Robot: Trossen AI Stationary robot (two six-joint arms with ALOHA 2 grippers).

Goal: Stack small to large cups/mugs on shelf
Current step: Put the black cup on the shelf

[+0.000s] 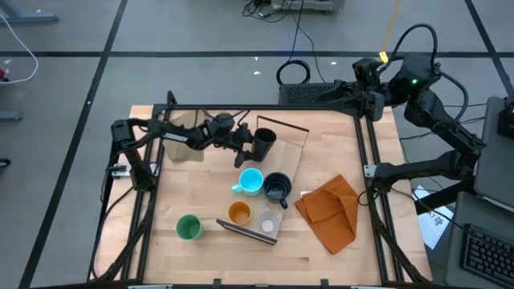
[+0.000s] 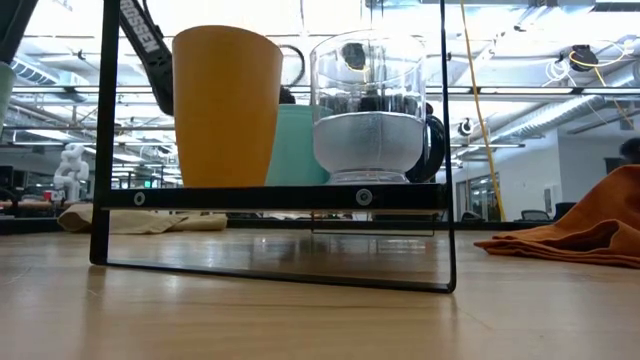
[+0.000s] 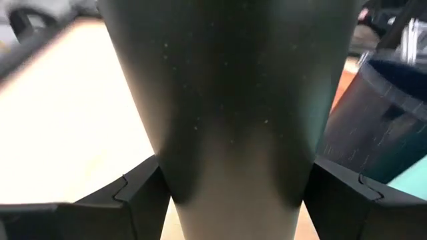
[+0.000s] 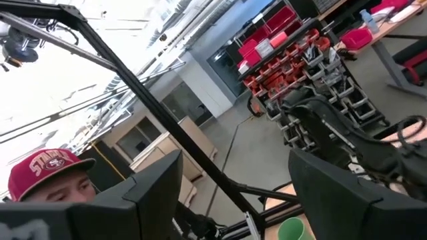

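Left gripper [image 1: 250, 142] grips the black cup [image 1: 263, 142] over the shelf [image 1: 291, 156] at 12 o'clock; next, set it down. Right gripper [image 4: 233, 193], parked at 2 o'clock, jaws apart and empty

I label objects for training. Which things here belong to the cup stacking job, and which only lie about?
Job: black cup in left hand, blue mug, navy mug, orange cup, clear cup, green cup, shelf.
Lying about: orange cloth, tan cloth.

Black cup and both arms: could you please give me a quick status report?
Left gripper jaws closed on black cup, over the shelf. Right gripper parked at far table edge, jaws open, empty. Navy mug close beside.
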